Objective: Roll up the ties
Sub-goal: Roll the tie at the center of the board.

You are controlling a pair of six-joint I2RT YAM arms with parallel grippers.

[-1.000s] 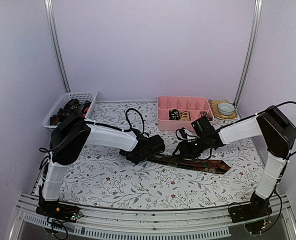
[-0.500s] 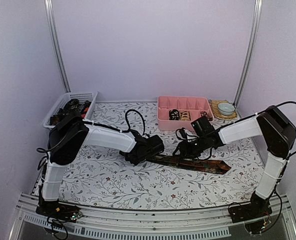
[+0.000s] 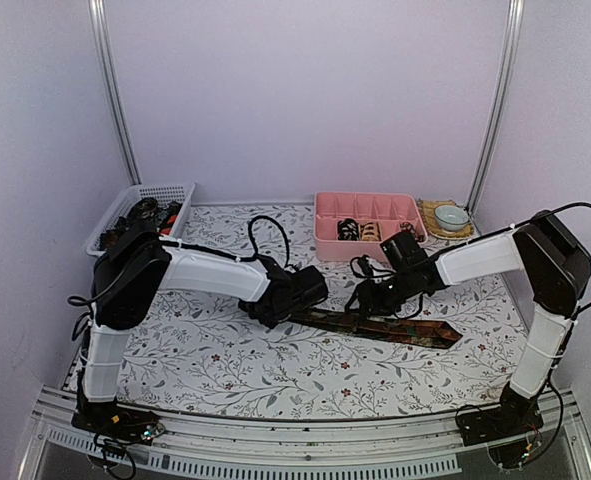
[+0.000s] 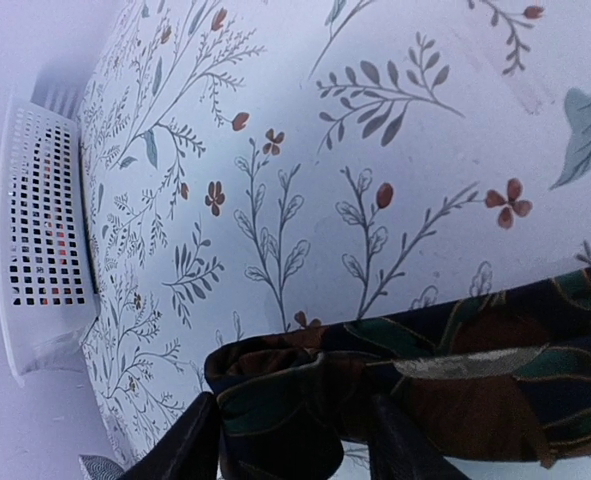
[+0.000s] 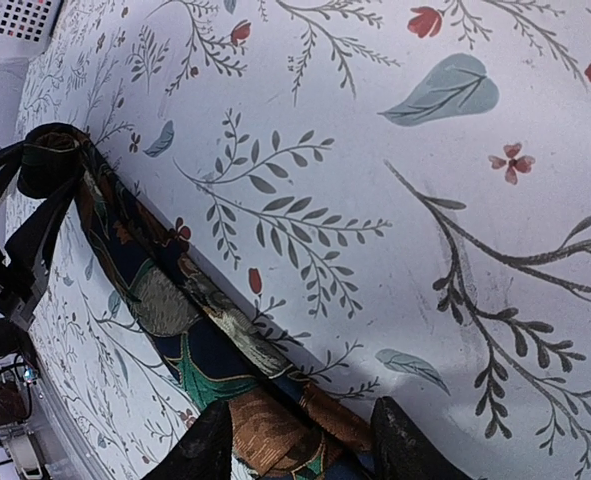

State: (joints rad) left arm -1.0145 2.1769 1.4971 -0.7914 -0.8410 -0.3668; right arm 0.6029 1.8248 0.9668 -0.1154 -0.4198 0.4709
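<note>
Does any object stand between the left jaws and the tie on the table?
Nothing visible does. The folded end of the tie lies between the jaws of the left gripper; only the table cover surrounds it.

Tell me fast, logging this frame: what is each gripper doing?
Left gripper: jaws around the folded end of the dark patterned fabric necktie; grip cannot be told.
Right gripper: closed on the same necktie.

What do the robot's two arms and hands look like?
Both are alike: the left arm and right arm have smooth white tubular links joined by bulky black joints, with thin black cables looping beside them. The left hand and right hand each end in two flat black fingers.
</note>
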